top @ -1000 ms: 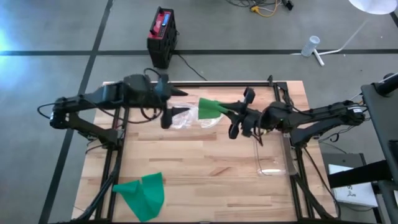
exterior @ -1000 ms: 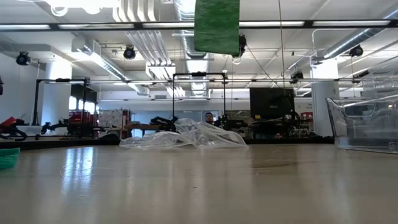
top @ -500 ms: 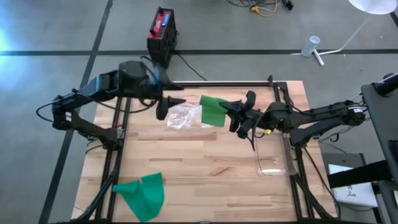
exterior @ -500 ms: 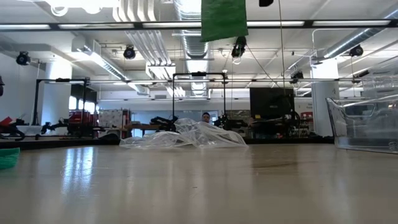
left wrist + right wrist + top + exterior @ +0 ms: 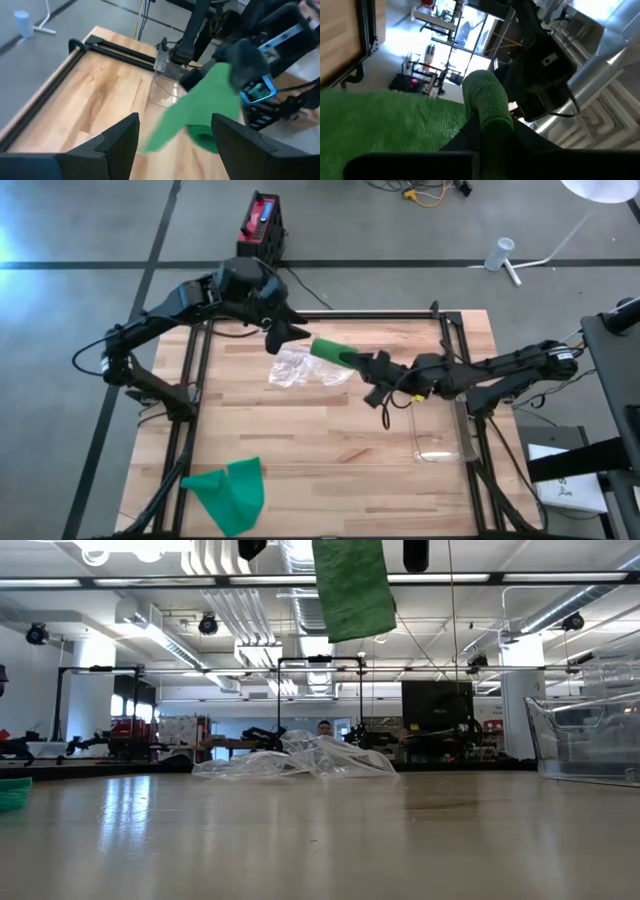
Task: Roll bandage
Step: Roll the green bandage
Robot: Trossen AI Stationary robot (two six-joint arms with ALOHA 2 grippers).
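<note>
Above the tabletop (image 5: 330, 450) | green bandage (image 5: 333, 351) runs 10-to-4 o'clock | right hand (image 5: 372, 369) pinches its 4 o'clock end | left hand (image 5: 287, 333) spread wide, empty, just beyond its 10 o'clock end, nearer.

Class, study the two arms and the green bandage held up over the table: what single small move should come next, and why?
Probably the left gripper should ease forward and close on the free end of the green bandage. Its fingers stand open either side of that end, touching nothing, while the right gripper is shut on the other end, holding it above the table.
</note>
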